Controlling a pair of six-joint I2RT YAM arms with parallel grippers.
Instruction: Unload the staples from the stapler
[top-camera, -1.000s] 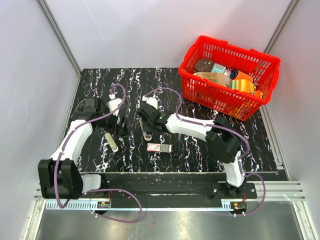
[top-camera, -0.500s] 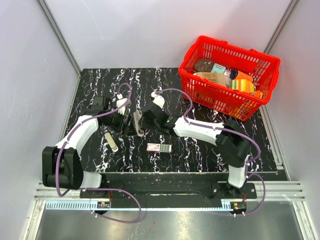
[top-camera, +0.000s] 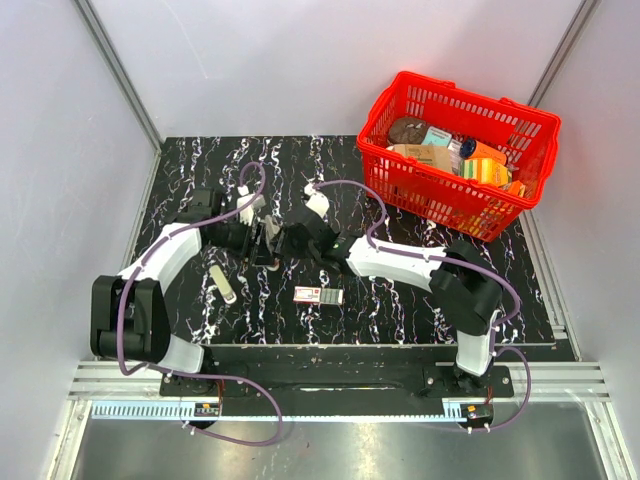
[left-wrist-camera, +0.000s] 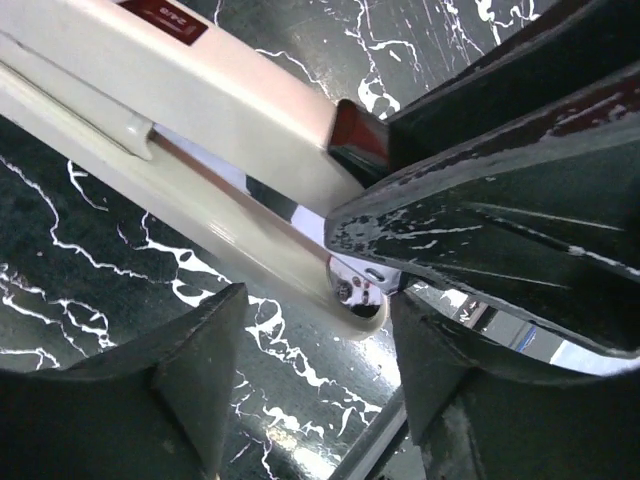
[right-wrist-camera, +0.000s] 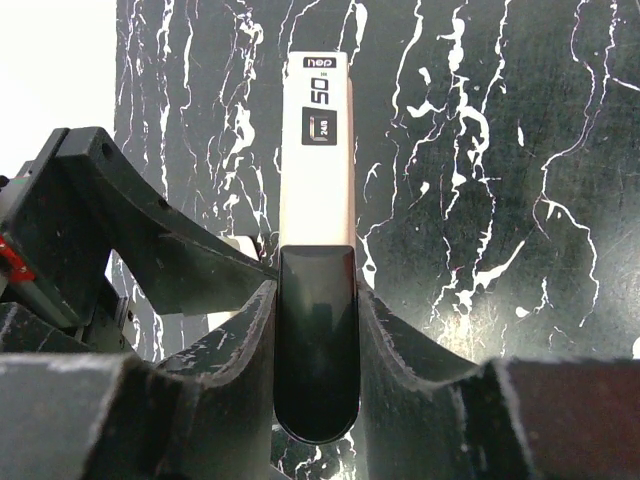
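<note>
Both arms have drawn together over the last second. The right gripper (right-wrist-camera: 316, 330), which had been pointing down nearer the box (top-camera: 318, 295), now meets the left gripper (left-wrist-camera: 315, 300) over the middle of the table (top-camera: 400, 300), and the stapler (right-wrist-camera: 318, 200) has come up with it.

The right gripper's fingers are closed on both sides of the stapler's black end and carry it off the table. In the left wrist view, the left gripper's fingers (left-wrist-camera: 160, 400) stand apart with the stapler's far tip in the gap. They seem to be clamping nothing, though contact cannot be ruled out.

A thick cream object, seemingly another stapler (top-camera: 224, 283), lies flat on the table to the left of the grippers and apart from them. It has not shifted across the three top views. The unloading is still under way, with the left gripper only now closing at the opened stapler. Whether any staples remain in the stapler cannot be told, and putting the stapler down is still left.

The stapler is slim, with a cream body, a glossy black rounded end and a small dark label marked "50". The left wrist view shows it sprung open, its two cream arms spreading from the hinge with bright metal between them. The red basket (top-camera: 430, 195) stands well apart at the far right.
</note>
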